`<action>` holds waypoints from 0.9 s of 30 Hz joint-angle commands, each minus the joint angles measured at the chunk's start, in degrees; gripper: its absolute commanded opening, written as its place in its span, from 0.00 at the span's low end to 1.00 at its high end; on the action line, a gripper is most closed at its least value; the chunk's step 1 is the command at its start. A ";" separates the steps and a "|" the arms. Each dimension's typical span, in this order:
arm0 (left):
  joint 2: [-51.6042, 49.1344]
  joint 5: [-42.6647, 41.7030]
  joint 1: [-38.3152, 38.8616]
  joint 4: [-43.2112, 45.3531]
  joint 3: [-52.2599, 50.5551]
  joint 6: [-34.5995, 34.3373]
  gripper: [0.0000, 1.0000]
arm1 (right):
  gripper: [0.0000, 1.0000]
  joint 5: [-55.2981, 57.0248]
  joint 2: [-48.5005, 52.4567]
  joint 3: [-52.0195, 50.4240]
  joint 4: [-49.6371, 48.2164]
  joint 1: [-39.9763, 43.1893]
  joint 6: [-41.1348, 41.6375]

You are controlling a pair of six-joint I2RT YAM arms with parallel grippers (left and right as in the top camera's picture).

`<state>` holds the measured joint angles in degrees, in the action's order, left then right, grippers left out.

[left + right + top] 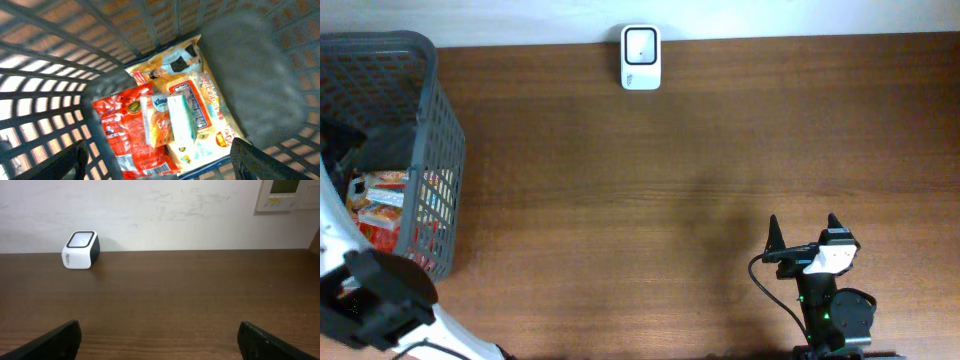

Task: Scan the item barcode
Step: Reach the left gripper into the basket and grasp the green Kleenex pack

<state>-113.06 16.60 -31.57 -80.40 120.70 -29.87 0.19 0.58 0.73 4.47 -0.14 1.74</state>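
The dark grey plastic lattice basket stands at the left end of the brown wooden table, and its mesh walls close round the left gripper, whose jaws stand wide and hold nothing. The right gripper gapes just as wide over bare wood, well apart from the small white box scanner at the far edge. On the basket floor an orange-and-white Kleenex tissue pack and a slim white-and-green carton lie touching, atop a crinkly red foil packet and a flat yellow snack bag, their print too blurred to show a barcode.
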 commanded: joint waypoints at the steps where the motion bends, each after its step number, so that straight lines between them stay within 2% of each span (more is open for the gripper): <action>1: -5.18 -1.01 1.77 -0.26 0.28 -0.94 0.84 | 0.99 0.35 -0.39 -0.42 0.24 0.17 0.68; 5: -10.08 -1.44 2.34 -0.61 0.22 -0.94 0.84 | 0.99 0.35 -0.39 -0.42 0.24 0.17 0.68; 8: -12.63 -1.44 2.34 -0.68 0.17 -0.92 0.75 | 0.99 0.35 -0.37 -0.42 0.24 0.15 0.68; 12: -13.70 -1.97 2.34 -0.57 0.07 -0.94 0.73 | 0.99 0.35 -0.39 -0.42 0.24 0.15 0.68; 14: -13.70 -2.51 2.34 -0.46 0.07 -0.94 0.67 | 0.99 0.35 -0.39 -0.42 0.24 0.15 0.68; 19: -13.70 -2.54 2.78 -0.37 -3.13 -0.96 0.69 | 0.99 0.35 -0.39 -0.42 0.24 0.15 0.68; 24: -13.70 -2.51 2.82 4.66 -8.92 -0.94 0.71 | 0.99 0.35 -0.39 -0.42 0.24 0.15 0.68; 27: -13.68 -2.49 2.99 6.34 -9.33 -0.90 0.61 | 0.98 0.35 -0.39 -0.42 0.24 0.15 0.68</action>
<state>-126.23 14.28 -28.97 -75.35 111.87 -30.72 0.19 0.58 0.73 4.47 -0.14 1.74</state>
